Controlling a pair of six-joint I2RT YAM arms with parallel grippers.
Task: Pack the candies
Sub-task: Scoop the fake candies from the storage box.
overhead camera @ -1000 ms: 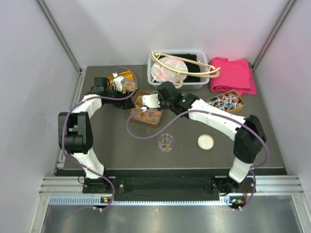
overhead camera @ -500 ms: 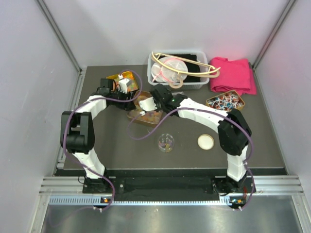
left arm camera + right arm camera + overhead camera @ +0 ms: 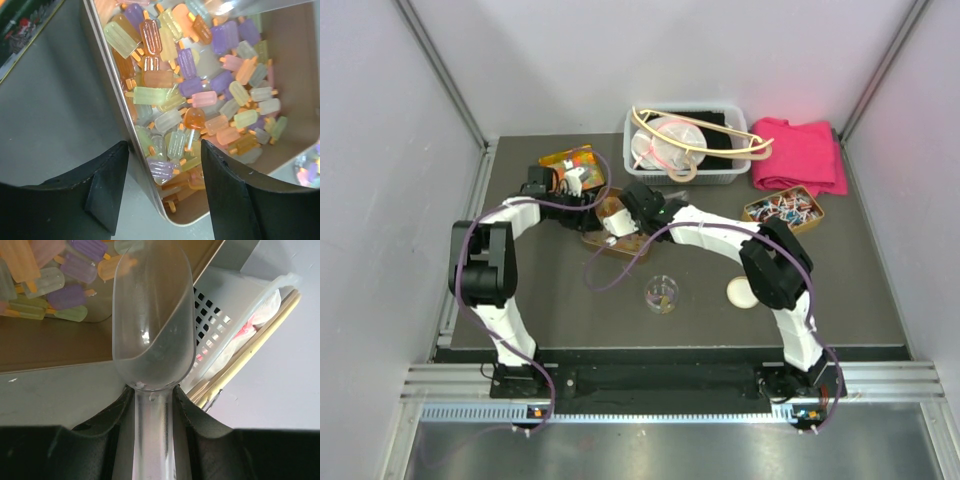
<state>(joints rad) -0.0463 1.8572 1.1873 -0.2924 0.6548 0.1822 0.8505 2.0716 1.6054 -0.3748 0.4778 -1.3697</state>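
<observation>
Left wrist view: the left gripper (image 3: 164, 150) has its jaws partway apart, set astride the near corner of the tin (image 3: 114, 80). One finger is outside the wall, the other over the contents. They do not pinch the metal but merely flank it.

- The candies (image 3: 200, 75) are heaped in that tin: ice-lolly shaped gummies in orange, yellow, pink, lilac and pale green, piled against the wall on the gripper's side. The far end of the tin floor has candies too.
- Right wrist view: the right gripper (image 3: 150, 415) is clamped on the handle of a clear plastic scoop (image 3: 155, 330). I see nothing in the bowl. Its tip lies past the tin's rim, over the candies.
- A white perforated basket (image 3: 220, 305) and a wooden hanger (image 3: 260, 340) are close behind the scoop.
- Top view: both arms meet at the tin, left of centre. An orange lid (image 3: 570, 160) lies just beyond the left wrist.
- A small clear jar (image 3: 661, 293) with a few coloured pieces stands in front of the tin, apart from it. A round cream lid (image 3: 740, 291) is beside the right elbow.
- A second tin (image 3: 785, 210) of wrapped sweets and a pink cloth (image 3: 800, 150) are at far right.
</observation>
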